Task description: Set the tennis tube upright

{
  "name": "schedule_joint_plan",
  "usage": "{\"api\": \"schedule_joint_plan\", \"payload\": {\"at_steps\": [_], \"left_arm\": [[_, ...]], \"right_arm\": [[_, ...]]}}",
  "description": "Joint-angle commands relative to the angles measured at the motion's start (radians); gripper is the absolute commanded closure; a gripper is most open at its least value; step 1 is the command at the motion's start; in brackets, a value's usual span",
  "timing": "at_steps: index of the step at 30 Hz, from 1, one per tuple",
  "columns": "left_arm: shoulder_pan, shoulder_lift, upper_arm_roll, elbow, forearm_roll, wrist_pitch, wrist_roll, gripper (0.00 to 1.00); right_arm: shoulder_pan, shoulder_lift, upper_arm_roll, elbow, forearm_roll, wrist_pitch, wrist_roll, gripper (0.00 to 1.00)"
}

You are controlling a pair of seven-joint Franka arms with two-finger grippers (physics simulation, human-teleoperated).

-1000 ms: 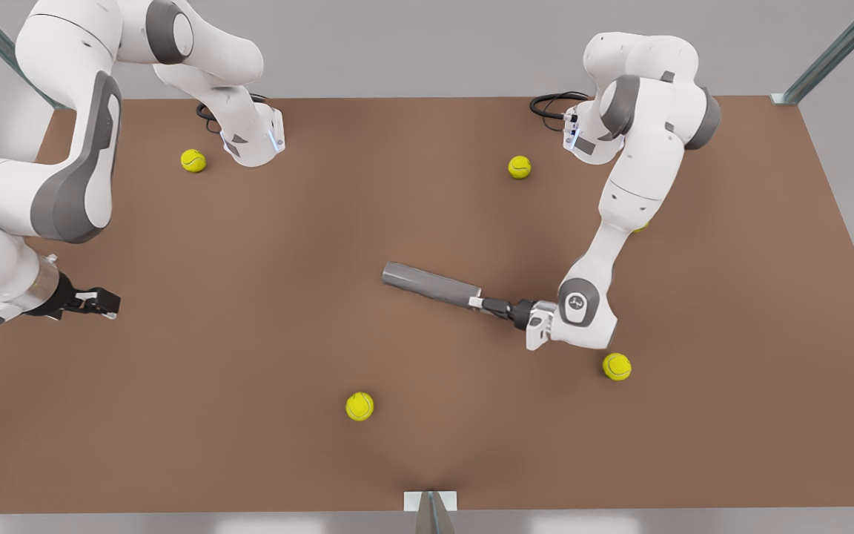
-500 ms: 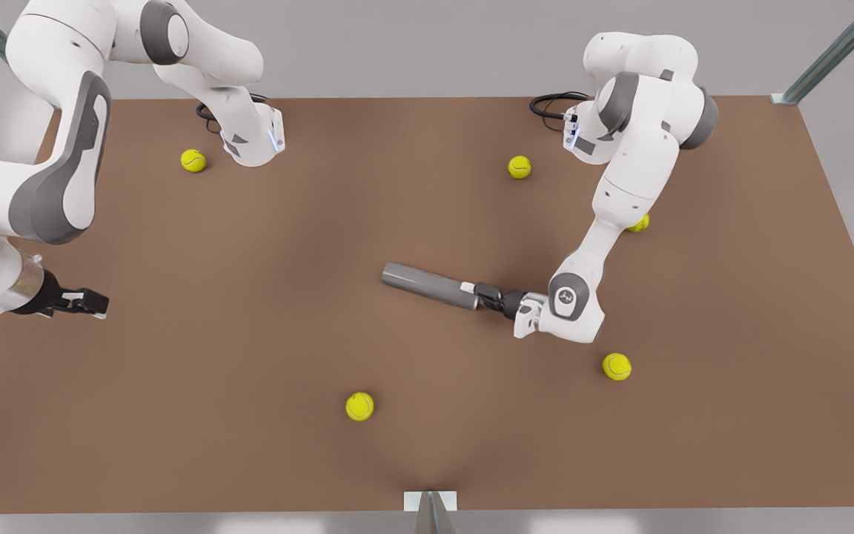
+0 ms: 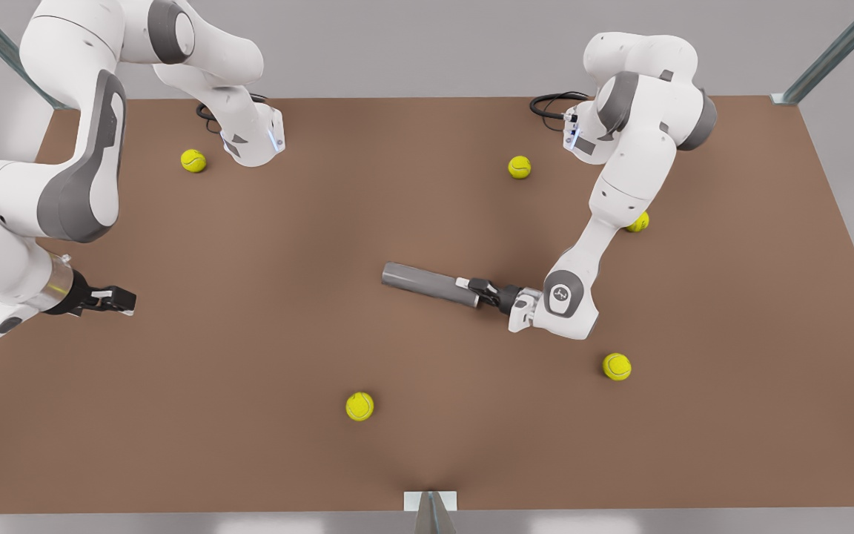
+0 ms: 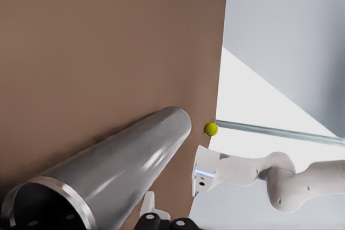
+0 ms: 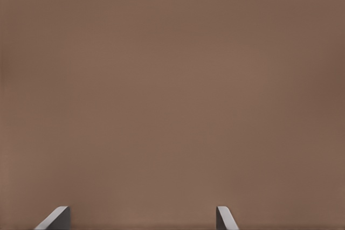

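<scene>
Near the middle of the brown bench (image 3: 249,356) lies the tennis tube (image 3: 427,283), flat on its side, its long axis running from the centre toward the front view's right. Its hollow end with the pale rim (image 4: 56,195) faces the left wrist camera, and the inside looks dark; whether anything sits in it cannot be told.

One tube and five yellow tennis balls are on the bench: one (image 3: 193,160) beside the arm base at the front view's left, one (image 3: 520,167) near the other base, one (image 3: 639,221) partly hidden behind the forearm on the front view's right, one (image 3: 617,366) just below that arm's wrist, and one (image 3: 359,406) toward the near edge. All five lie well apart from the tube.

The left pincer (image 3: 474,289) is at the tube's right-hand end in the front view, one pale fingertip (image 3: 464,282) showing against the tube wall; it appears clamped on the rim end.

The right pincer (image 3: 117,297) hovers over bare bench at the front view's left, waiting, its two fingertips (image 5: 54,218) spread wide apart and holding nothing.
</scene>
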Motion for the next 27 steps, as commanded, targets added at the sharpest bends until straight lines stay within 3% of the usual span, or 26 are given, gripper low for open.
{"api": "schedule_joint_plan", "payload": {"at_steps": [1, 7, 12, 21, 27], "left_arm": [[0.0, -0.001, 0.0, 0.0, 0.001, -0.01, 0.044, 0.55], [0.006, -0.017, 0.004, 0.002, 0.005, -0.027, 0.036, 0.61], [0.009, -0.046, 0.027, 0.002, 0.03, -0.072, 0.032, 0.79], [0.009, -0.173, 0.087, 0.008, 0.172, -0.093, -0.092, 0.79], [0.008, -0.319, 0.196, 0.009, 0.344, -0.105, -0.149, 0.79]], "right_arm": [[-0.002, -0.001, 0.0, 0.0, 0.0, -0.003, 0.009, 0.0], [-0.005, -0.002, -0.001, 0.0, 0.0, -0.003, 0.008, 0.0], [-0.012, -0.001, -0.003, 0.0, 0.002, -0.003, 0.002, 0.0], [-0.014, -0.001, -0.003, 0.0, 0.0, -0.003, 0.002, 0.0], [-0.014, -0.001, -0.003, 0.0, -0.003, -0.003, 0.002, 0.0]]}}
